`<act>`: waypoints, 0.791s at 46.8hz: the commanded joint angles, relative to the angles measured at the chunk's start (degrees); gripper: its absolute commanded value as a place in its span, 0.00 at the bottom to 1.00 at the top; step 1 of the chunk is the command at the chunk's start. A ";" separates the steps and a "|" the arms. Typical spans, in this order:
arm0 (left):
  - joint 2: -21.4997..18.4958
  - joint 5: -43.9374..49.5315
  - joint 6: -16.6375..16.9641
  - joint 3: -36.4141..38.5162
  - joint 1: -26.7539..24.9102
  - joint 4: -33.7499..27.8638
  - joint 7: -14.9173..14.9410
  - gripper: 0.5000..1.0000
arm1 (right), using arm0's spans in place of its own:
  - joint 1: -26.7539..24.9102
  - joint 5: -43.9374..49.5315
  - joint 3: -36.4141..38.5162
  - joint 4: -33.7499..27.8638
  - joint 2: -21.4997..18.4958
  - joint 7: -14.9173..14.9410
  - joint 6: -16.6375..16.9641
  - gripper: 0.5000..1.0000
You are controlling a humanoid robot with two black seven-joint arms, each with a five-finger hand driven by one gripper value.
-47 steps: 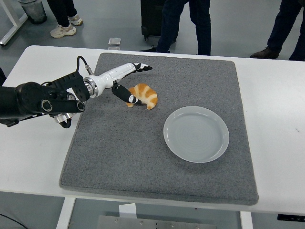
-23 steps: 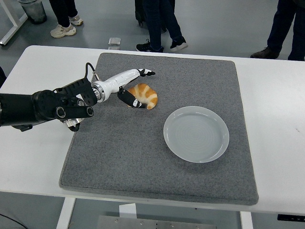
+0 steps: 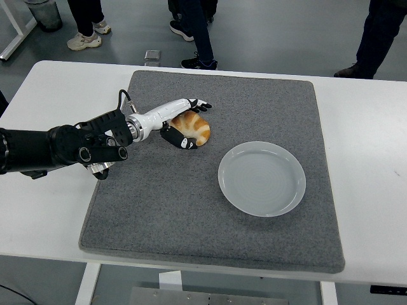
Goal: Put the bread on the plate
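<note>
The bread, a golden croissant-shaped piece, lies on the grey mat left of centre. The white plate sits empty on the mat to its lower right, a short way apart. My left hand reaches in from the left and straddles the bread: the white-and-black fingers stretch over its far edge and the thumb rests against its near side. The fingers are still extended, not closed around it. The bread rests on the mat. My right hand is out of view.
The grey mat covers most of the white table. Several people's legs stand beyond the far edge. A bin stands on the floor at top left.
My left arm has moved down and a little to the right. The fingers now reach over the bread's far edge and the thumb has come in against its near side. The bread has not moved.
</note>
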State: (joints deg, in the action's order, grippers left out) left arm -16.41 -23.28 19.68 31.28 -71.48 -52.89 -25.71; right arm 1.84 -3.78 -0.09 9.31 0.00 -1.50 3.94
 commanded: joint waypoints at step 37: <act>-2.14 0.08 -0.87 -1.66 -1.03 0.15 -1.18 0.00 | 0.01 0.00 0.00 0.00 0.00 0.01 0.01 0.90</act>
State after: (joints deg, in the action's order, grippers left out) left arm -18.34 -23.28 18.82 29.61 -72.52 -52.67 -26.88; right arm 1.78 -3.78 -0.09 9.33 0.00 -1.49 3.95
